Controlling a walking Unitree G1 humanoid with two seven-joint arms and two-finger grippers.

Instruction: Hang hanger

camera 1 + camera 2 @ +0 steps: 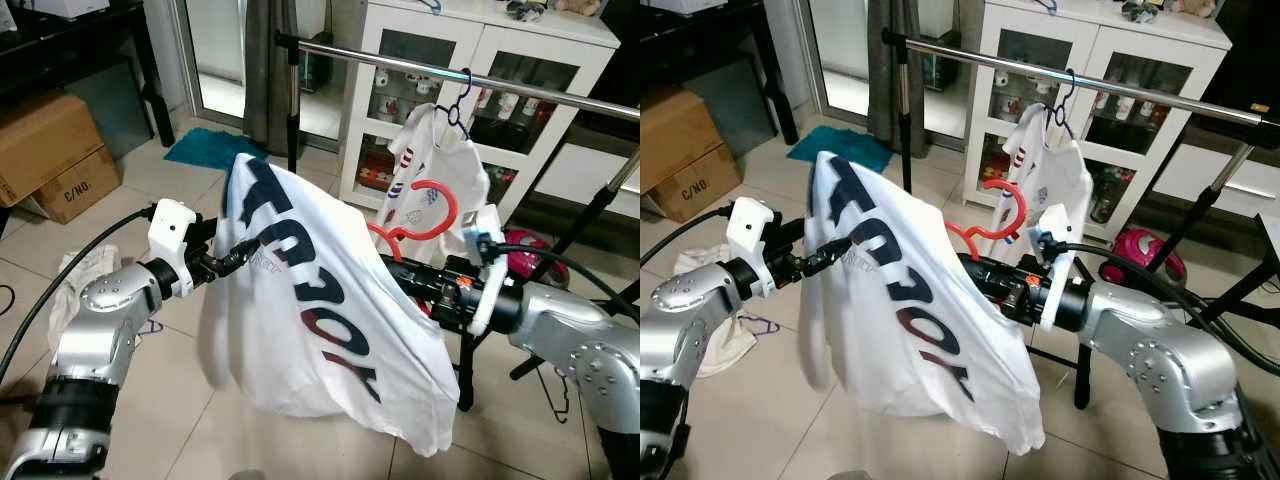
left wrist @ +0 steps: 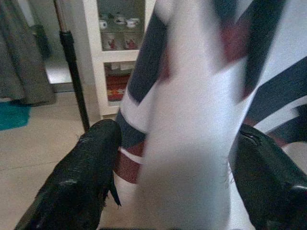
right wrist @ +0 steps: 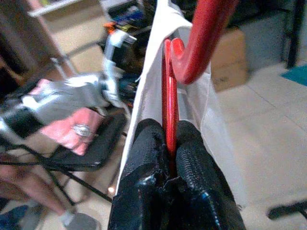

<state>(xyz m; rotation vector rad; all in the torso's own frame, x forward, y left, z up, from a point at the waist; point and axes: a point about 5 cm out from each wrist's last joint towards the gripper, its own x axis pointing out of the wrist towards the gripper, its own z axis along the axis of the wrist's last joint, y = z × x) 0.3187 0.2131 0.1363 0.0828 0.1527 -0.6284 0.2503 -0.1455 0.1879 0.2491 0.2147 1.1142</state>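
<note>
- Red plastic marks the hanger [image 3: 169,96], pinched between the right gripper [image 3: 171,143]'s two black fingers [image 3: 144,158], which press together on its lower bar.
- From the head views, the hanger's red hook [image 1: 428,208] curves up just above and beyond the right gripper [image 1: 400,272], below the metal clothes rail [image 1: 450,75] and apart from it.
- A white T-shirt with dark blue and red lettering [image 1: 320,310] drapes over the hanger and hangs down between the two grippers, its hem falling well below them.
- The left gripper [image 1: 238,255] reaches in from the left at the shirt's upper edge; in the left wrist view its black fingers [image 2: 81,177] stand spread, with the shirt's cloth [image 2: 192,120] between them and blurred.
- Whether those left fingers actually touch the cloth cannot be told.
- Beyond the right gripper, a second white T-shirt [image 1: 440,170] hangs from the rail on a purple hanger [image 1: 458,105].
- Behind the rail stands a white glass-door cabinet [image 1: 480,60].
- Far to the left of the left gripper, cardboard boxes [image 1: 55,150] sit on the tiled floor [image 1: 170,420], and a teal mat [image 1: 210,148] lies near the doorway.
</note>
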